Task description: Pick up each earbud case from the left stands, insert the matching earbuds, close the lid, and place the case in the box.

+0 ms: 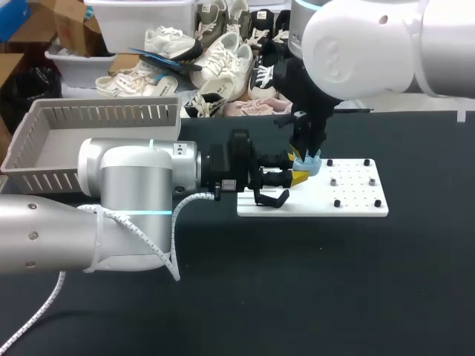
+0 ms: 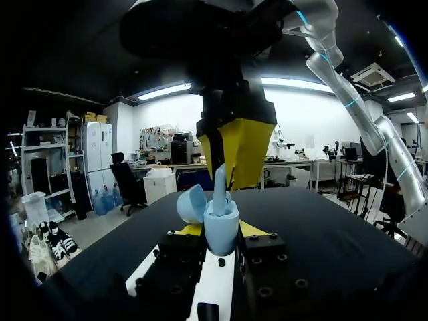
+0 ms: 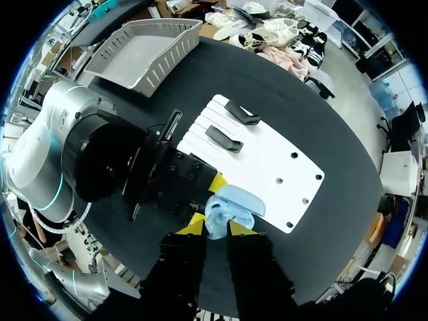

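Note:
A light blue earbud case hangs with its lid open above the left part of the white stand board. My left gripper comes in from the left and is shut on the case body, one yellow tip on each side. My right gripper hangs straight above it. Its yellow fingers pinch a light blue earbud whose lower end sits in the case. In the right wrist view the case lies just ahead of my right gripper.
Two black stands sit on the white board's left part, small black pegs on its right part. A grey slatted basket stands at the table's back left.

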Tool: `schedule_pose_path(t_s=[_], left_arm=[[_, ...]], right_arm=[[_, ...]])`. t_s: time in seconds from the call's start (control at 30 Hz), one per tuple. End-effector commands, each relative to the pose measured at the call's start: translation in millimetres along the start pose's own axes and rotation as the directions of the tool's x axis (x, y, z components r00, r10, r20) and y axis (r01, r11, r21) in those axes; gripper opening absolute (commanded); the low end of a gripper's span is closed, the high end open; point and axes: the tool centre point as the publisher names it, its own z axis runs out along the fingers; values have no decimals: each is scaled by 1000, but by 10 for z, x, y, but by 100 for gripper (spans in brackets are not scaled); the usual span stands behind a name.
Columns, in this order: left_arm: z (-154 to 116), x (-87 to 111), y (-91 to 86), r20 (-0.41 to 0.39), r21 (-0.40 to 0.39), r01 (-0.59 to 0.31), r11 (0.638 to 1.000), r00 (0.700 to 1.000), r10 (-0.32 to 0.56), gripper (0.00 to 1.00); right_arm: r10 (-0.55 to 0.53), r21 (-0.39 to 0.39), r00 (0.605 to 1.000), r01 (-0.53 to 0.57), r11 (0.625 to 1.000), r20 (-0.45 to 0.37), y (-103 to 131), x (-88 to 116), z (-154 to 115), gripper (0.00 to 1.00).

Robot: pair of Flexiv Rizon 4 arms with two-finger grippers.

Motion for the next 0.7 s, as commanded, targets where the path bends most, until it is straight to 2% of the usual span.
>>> schedule_pose_path(t_s=[0.03, 0.7], left_arm=[[2, 10, -2, 4, -2, -1, 1000, 1000, 1, 0], [2, 10, -2, 4, -2, -1, 1000, 1000, 1, 0]], right_arm=[[3, 2, 1000, -3, 1000, 5, 17, 43, -2, 0], [-1, 7, 1000, 1, 1000, 4, 27, 4, -3, 0]])
